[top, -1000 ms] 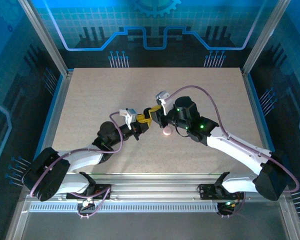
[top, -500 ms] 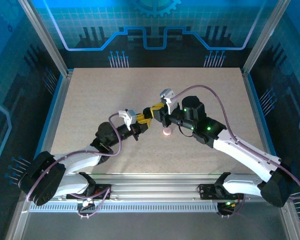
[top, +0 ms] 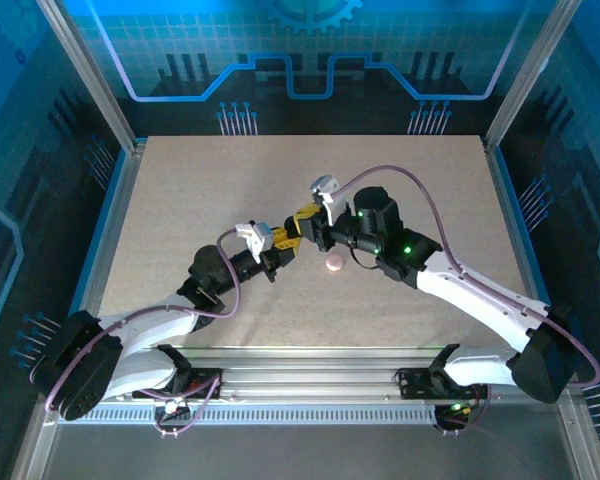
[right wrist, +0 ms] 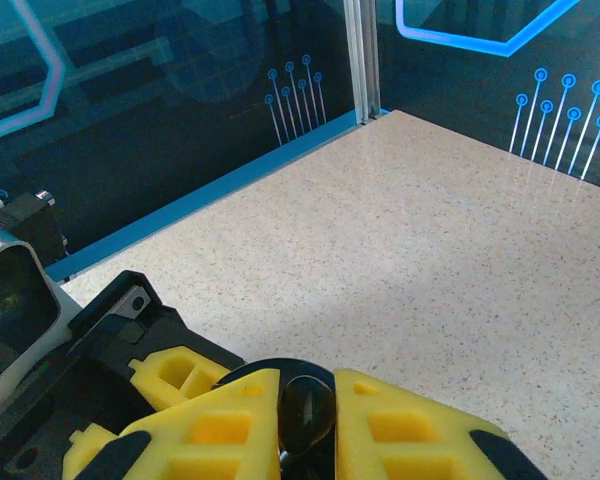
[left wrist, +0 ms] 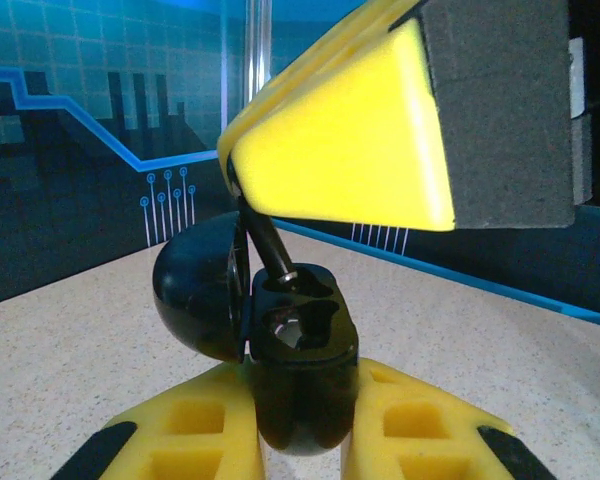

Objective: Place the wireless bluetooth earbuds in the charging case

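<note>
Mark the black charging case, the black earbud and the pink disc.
black charging case (left wrist: 300,335), left wrist view, open base.
black earbud (left wrist: 268,240), left wrist view, stem.
pink disc (top: 333,265), top external view, centre.

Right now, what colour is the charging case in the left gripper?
Charging case: glossy black, clearest in left wrist view.

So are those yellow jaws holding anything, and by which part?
The left arm's jaws clamp the open black charging case by its lower body; the right arm's jaws pinch a black earbud by its upper end, its stem angled down into the case.
</note>
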